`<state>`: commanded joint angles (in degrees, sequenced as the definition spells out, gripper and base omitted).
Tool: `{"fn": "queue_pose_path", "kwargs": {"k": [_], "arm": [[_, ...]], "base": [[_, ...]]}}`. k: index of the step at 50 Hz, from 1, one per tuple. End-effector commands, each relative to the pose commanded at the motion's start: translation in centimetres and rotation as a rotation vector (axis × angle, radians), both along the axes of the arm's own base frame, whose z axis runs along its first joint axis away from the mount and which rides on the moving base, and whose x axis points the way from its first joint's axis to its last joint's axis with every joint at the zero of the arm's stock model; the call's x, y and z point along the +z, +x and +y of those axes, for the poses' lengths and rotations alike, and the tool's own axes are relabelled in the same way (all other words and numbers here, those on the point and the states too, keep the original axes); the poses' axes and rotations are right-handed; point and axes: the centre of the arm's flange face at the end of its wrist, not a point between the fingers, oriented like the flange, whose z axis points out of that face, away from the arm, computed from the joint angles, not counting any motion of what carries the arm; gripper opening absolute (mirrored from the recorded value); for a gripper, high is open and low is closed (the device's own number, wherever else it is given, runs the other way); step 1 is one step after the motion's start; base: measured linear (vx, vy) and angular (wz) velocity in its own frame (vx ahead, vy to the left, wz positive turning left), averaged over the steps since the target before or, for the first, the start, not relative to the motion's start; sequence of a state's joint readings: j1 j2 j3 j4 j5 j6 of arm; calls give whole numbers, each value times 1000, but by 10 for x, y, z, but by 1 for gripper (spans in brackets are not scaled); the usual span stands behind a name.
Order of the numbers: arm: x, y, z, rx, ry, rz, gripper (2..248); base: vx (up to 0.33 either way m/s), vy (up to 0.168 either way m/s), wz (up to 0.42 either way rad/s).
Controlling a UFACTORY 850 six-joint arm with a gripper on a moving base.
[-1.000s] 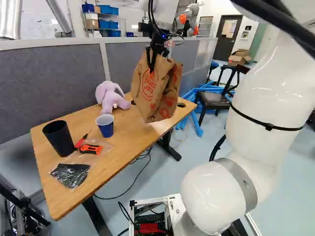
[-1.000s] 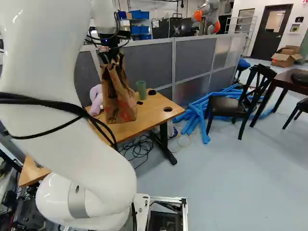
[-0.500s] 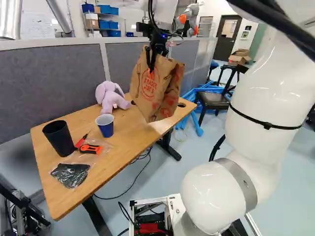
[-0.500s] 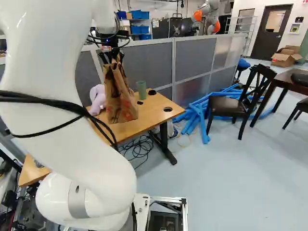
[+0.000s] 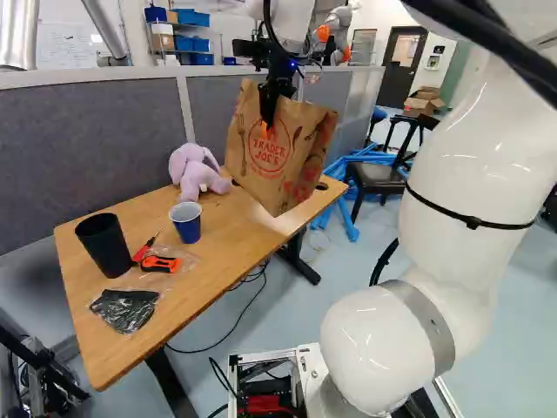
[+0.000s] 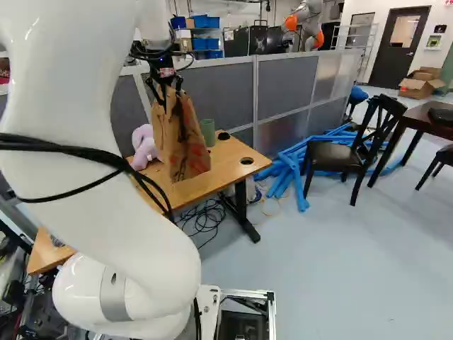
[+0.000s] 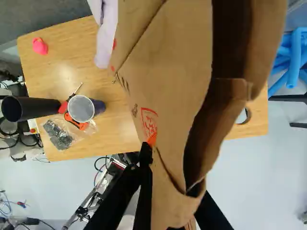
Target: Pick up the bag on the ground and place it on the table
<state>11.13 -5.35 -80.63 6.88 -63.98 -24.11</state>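
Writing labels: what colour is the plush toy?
The plush toy is light purple, clearest in the left base view.

A brown paper bag (image 5: 283, 161) is held by the black gripper (image 5: 266, 129) over the far part of the wooden table (image 5: 209, 261), tilted with one corner lowest; whether the table is touched cannot be told. A lilac plush toy (image 5: 195, 178) is seated near the grey partition (image 5: 87, 148), and nearer by are set a blue cup (image 5: 189, 230), a black cup (image 5: 106, 247), a red screwdriver (image 5: 144, 249), an orange-and-black tool (image 5: 160, 263) and a clear packet (image 5: 124, 309) with dark contents. Beyond the table, blue tubes (image 5: 346, 209) are heaped beside a dark chair (image 5: 378, 178).
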Motion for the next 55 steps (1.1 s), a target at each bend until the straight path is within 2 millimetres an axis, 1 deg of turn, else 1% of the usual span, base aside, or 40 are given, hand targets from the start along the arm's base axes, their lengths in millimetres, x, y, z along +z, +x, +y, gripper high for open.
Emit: {"fn": "queue_pose_path", "kwargs": {"k": [55], "arm": [[0,0,0,563,-100,-83,18]], "base": [[0,0,0]]}}
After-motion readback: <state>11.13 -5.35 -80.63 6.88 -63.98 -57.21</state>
